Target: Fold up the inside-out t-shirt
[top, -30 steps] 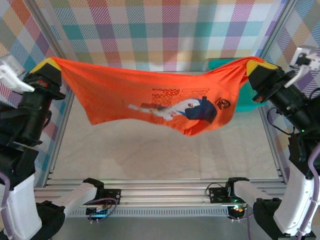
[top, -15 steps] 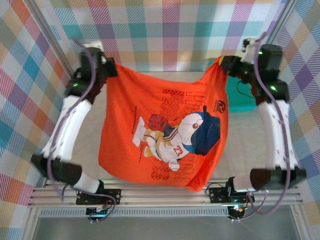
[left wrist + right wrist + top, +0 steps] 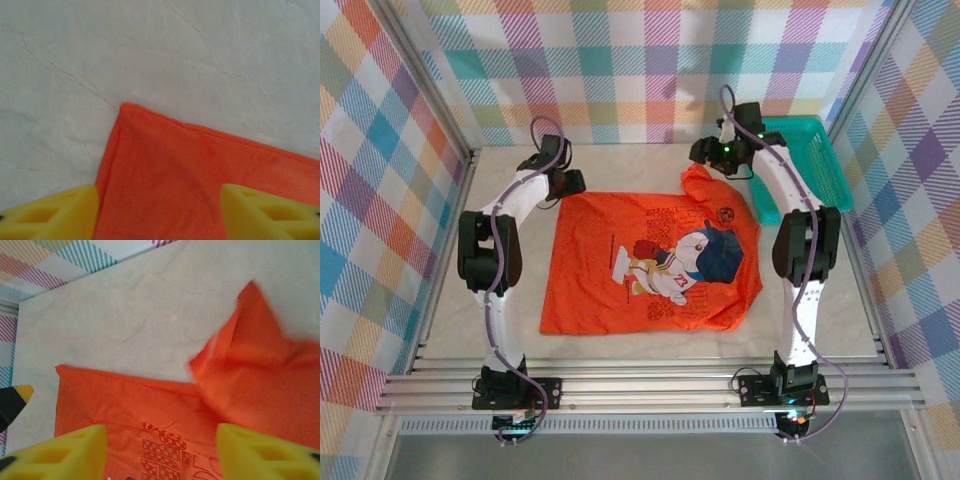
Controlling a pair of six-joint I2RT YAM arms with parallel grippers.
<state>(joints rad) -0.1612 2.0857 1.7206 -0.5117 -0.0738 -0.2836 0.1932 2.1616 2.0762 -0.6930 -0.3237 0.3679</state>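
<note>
The inside-out t-shirt (image 3: 650, 260), bright orange-red with a cartoon print facing up, lies spread on the table. Its far right corner (image 3: 698, 184) is bunched into a raised fold. My left gripper (image 3: 568, 183) hovers at the shirt's far left corner, open. In the left wrist view the t-shirt's corner (image 3: 165, 170) lies flat between the yellow fingers (image 3: 50, 215) of my left gripper (image 3: 160, 215). My right gripper (image 3: 707, 153) stands open over the far right corner. In the right wrist view my right gripper (image 3: 160, 455) is above the t-shirt (image 3: 125, 405), with the raised fold (image 3: 250, 360) ahead.
A teal basket (image 3: 810, 165) stands at the back right, close beside the right arm. Checked walls and a metal frame (image 3: 640, 365) enclose the pale table (image 3: 500, 330). The left gripper's black and yellow tip (image 3: 12, 400) shows at the left edge of the right wrist view.
The shirt hung stretched between both shut grippers; it has come down flat onto the table. Both grippers have opened and let go of its far corners.
</note>
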